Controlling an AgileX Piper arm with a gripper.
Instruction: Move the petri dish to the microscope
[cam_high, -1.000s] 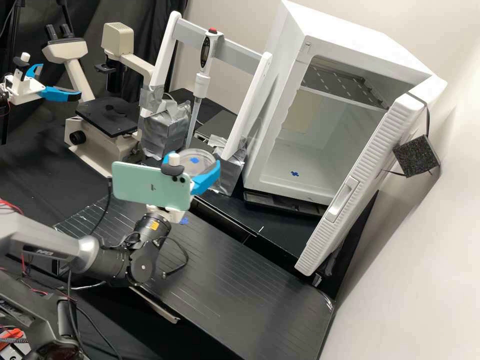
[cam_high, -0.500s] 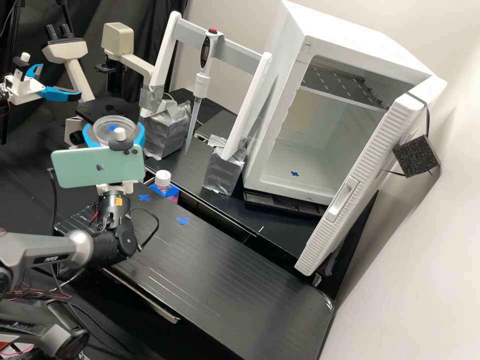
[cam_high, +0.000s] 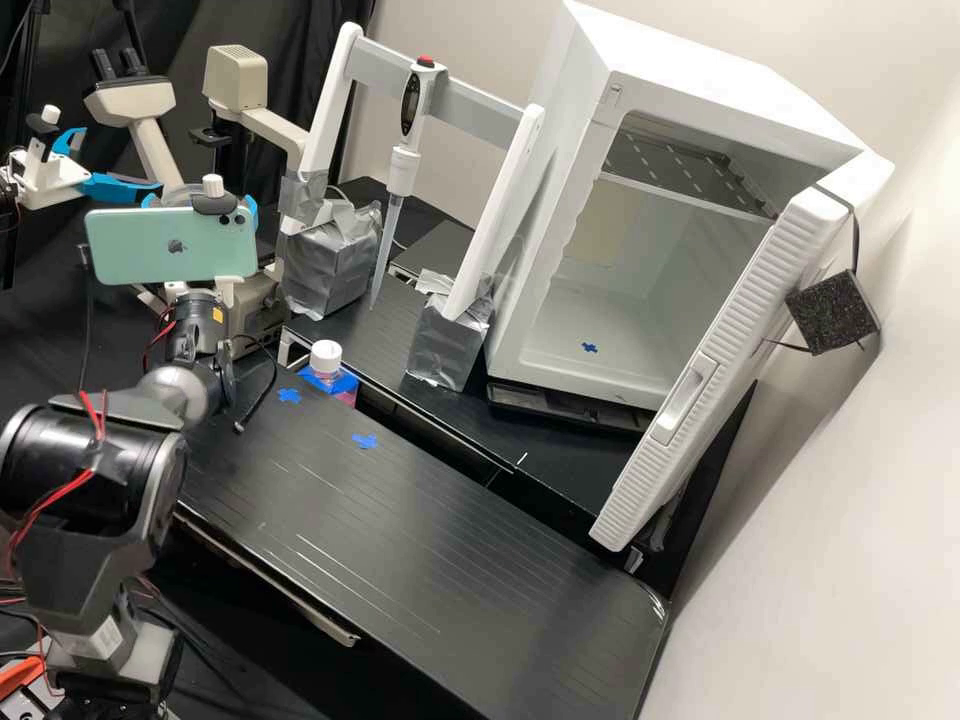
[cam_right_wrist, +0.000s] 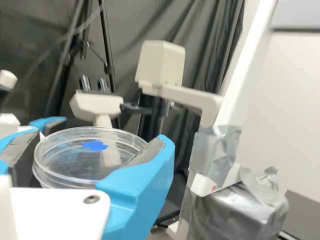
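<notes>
The tool (cam_right_wrist: 96, 145) had hold of the petri dish (cam_right_wrist: 85, 162), its two fingers spread just as wide as the dish and snug on its sides. The dish was up in the air, near the microscope (cam_high: 262, 125). So the picking up looked done, and setting it down and letting go were left. Room looked tight: the taped box (cam_high: 330, 262) and white post (cam_high: 323, 125) stood close, and the other arm's blue fingers (cam_high: 120, 187) were near too.

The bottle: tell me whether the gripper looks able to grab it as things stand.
Probably not: the gripper is shut on the petri dish, which it would likely have to put down first. The bottle itself looks clear around its capped top, though.
</notes>
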